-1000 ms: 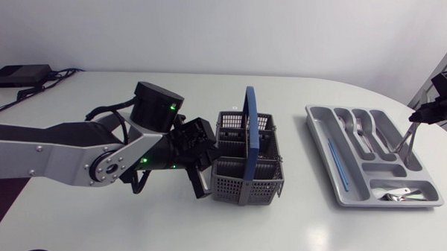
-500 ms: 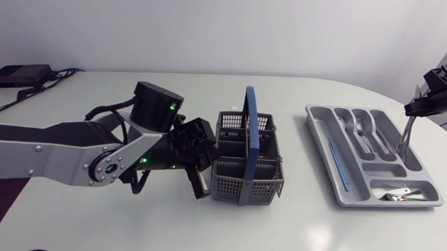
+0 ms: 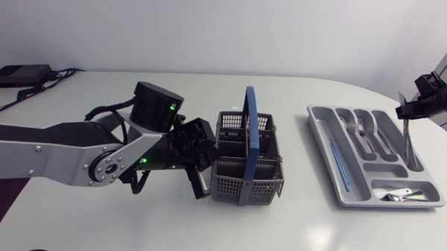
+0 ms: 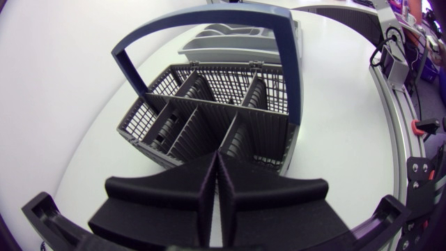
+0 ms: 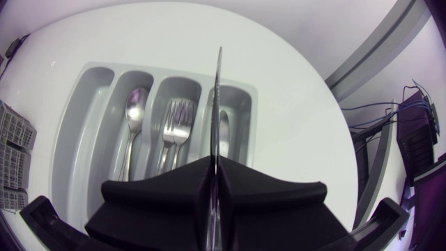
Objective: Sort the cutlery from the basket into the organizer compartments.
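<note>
The grey cutlery basket with a blue handle stands mid-table. My left gripper sits shut and empty against its left side. In the left wrist view the closed gripper faces the basket, and no cutlery shows in its compartments. The grey organizer lies at the right. Above its right edge my right gripper is shut on a knife that hangs blade down. In the right wrist view the knife points ahead of the gripper over the rightmost long compartment of the organizer.
The organizer holds a spoon, forks, a thin blue stick in its left slot and small pieces in the front compartment. A black box with cables lies at the far left.
My right gripper has carried the knife a little leftward and down, over the organizer's right compartment. The left arm and basket have not moved.
</note>
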You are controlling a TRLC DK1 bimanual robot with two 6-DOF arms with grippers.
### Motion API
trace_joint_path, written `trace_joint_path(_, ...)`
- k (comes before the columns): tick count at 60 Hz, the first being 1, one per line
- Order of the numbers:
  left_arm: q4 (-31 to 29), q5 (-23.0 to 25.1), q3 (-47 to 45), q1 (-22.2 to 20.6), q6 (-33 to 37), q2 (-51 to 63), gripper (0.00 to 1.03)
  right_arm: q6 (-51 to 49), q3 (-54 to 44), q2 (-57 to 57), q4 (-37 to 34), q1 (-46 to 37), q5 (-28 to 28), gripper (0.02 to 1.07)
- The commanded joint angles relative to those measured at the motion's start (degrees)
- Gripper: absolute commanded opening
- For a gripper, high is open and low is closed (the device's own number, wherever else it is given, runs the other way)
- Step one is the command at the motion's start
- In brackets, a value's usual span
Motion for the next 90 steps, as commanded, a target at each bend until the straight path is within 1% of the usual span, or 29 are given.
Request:
trace_joint_path(1, -0.4, -0.3, -1.4, -0.6, 1.2, -0.7, 0.04, -1.3, -4.4, 3.0, -0.1, -1.9, 2.4, 0.08)
trace_joint_path(7, -0.4, -0.3, -1.5, -0.6, 1.2, -0.7, 0.04, -1.7, -7.3, 1.6, 1.7, -2.1, 2.5, 0.08)
trace_joint_path(12, -0.3, -0.3, -1.5, -0.6, 1.2, -0.6, 0.04, -1.7, -7.0, 2.2, 2.0, -2.2, 2.9, 0.08)
trace_joint_path(46, -0.3, -0.3, -1.9, -0.9, 0.9, -1.0, 0.04, 2.6, 4.7, 11.2, 0.6, -1.5, 6.1, 0.11)
trace_joint_path(47, -0.3, -0.3, -1.9, -0.9, 0.9, -1.0, 0.04, 2.7, 4.9, 11.3, 0.5, -1.4, 6.2, 0.13)
trace_joint_path(49, -0.3, -0.3, -1.9, -0.9, 0.9, -1.2, 0.04, 2.9, 5.0, 11.3, 0.5, -1.3, 6.3, 0.23)
trace_joint_path(53, -0.4, -0.3, -1.9, -0.9, 0.8, -1.5, 0.04, 3.4, 5.9, 11.5, 0.4, -1.3, 6.5, 0.49)
trace_joint_path(58, -0.4, -0.4, -2.1, -0.8, 0.7, -2.1, 0.04, 3.5, 6.1, 10.8, 0.2, -1.2, 6.1, 0.61)
trace_joint_path(64, -0.4, -0.4, -2.3, -0.7, 0.7, -2.4, 0.04, 3.7, 5.0, 8.6, 0.6, -1.1, 4.7, 0.83)
trace_joint_path(66, -0.4, -0.3, -2.3, -0.6, 0.7, -2.6, 0.04, 3.6, 4.0, 7.2, 1.1, -1.1, 4.0, 0.88)
trace_joint_path(72, -0.4, -0.3, -2.3, -0.6, 0.7, -3.2, 0.04, 2.8, -1.5, 0.9, 3.6, -0.7, 1.2, 0.89)
trace_joint_path(79, -0.8, -0.3, -2.4, -0.5, 0.7, -4.1, 0.04, 0.7, -12.2, -9.6, 7.7, 0.9, -1.7, 0.89)
trace_joint_path(82, -1.0, -0.4, -2.5, -0.4, 0.7, -4.5, 0.04, 0.1, -16.7, -14.1, 9.4, 1.8, -2.0, 0.89)
trace_joint_path(90, -2.0, -0.3, -2.9, -0.4, 0.7, -5.8, 0.04, -2.5, -26.9, -24.5, 10.1, 5.5, -6.3, 0.89)
